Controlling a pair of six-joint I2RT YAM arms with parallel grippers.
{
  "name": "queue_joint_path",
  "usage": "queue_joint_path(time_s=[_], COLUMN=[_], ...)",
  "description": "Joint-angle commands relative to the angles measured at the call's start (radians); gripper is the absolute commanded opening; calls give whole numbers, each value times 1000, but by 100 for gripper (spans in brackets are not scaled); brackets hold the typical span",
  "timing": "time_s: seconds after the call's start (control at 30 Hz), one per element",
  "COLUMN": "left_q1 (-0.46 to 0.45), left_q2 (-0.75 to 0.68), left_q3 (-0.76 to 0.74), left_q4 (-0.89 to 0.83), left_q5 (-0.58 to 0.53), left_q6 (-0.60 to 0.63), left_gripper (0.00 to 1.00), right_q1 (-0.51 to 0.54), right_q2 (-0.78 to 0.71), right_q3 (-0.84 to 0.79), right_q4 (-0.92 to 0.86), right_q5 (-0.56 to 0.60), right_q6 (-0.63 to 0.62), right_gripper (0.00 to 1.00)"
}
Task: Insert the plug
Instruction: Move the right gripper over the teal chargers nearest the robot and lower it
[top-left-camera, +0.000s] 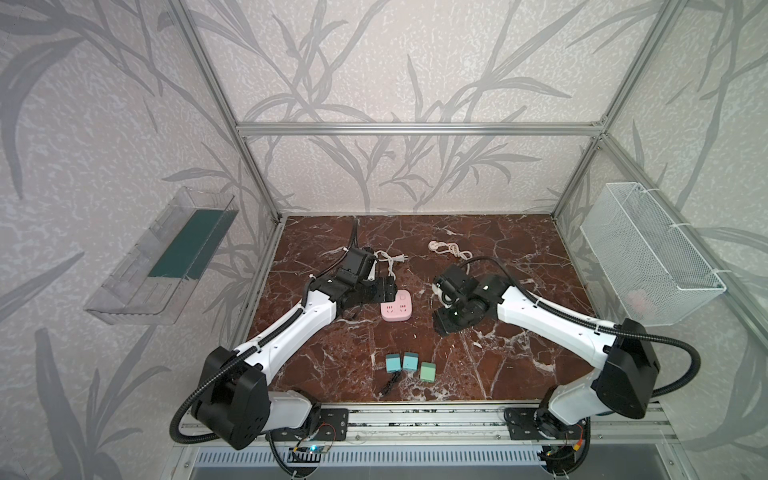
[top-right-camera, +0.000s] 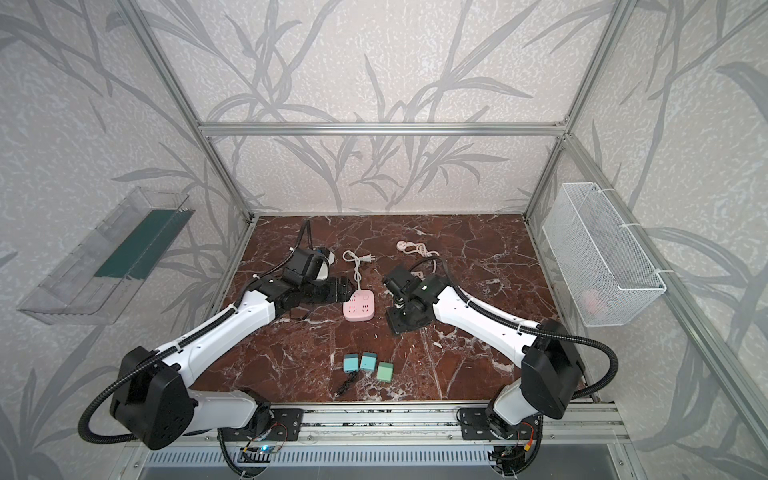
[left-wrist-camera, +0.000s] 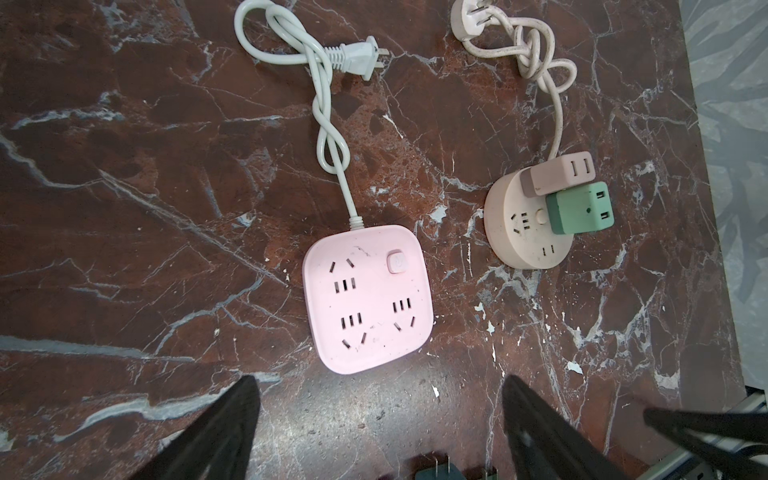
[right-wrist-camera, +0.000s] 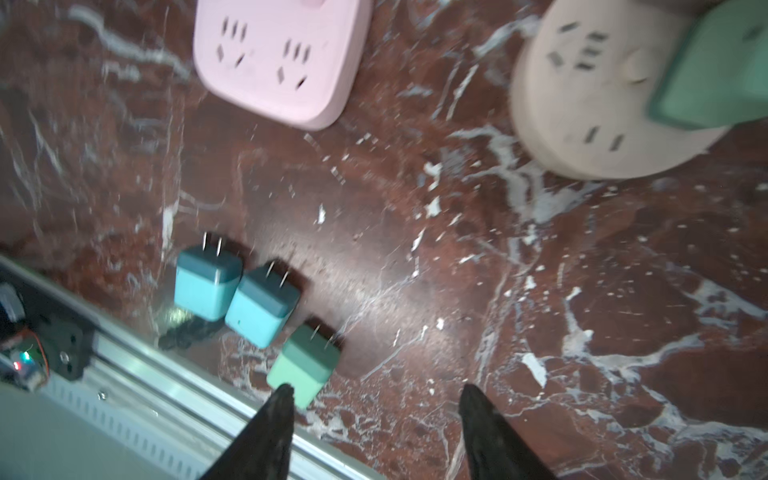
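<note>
White arm shells (top-left-camera: 291, 328), black joint housings (top-left-camera: 232, 399), ribbed black conduits (top-left-camera: 695, 365), pointed black left claw (left-wrist-camera: 379, 377)

Marble tabletop (top-left-camera: 332, 365), pink pwr strip (top-left-camera: 396, 306), beige round strip (left-wrist-camera: 515, 245), 3 loose plugs (top-left-camera: 410, 361)

Glossy marble-look tabletop (top-left-camera: 498, 365); matt pink plastic power strip (top-left-camera: 397, 311); white metal-mesh basket (top-left-camera: 648, 257) at 3 o'clock.
</note>
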Motion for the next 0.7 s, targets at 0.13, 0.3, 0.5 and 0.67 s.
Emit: queue_joint_path(time_s=[0.13,0.3,0.5,0.67], left_q1=[-2,-4,-2,-2], left_q2=[-23,-28,-48,-54], left_q3=[-10,-17,-34,-39], left_q4=[-5,-3,-1,-2], left_q5=[-21,-7,-10,-7], left_q6=[-1,-9,-15,-16], left_gripper=[90,90,90,90], right_q1=[92,122,142,185], right_q2=[51,111,162,220], right_q3=[-37,-18,-13,5], right_q4=[20,10,19,17], right_q5=[-20,-46,-91,-120], right_q6=[240,260,269,266], right_gripper=[68,63,60,61])
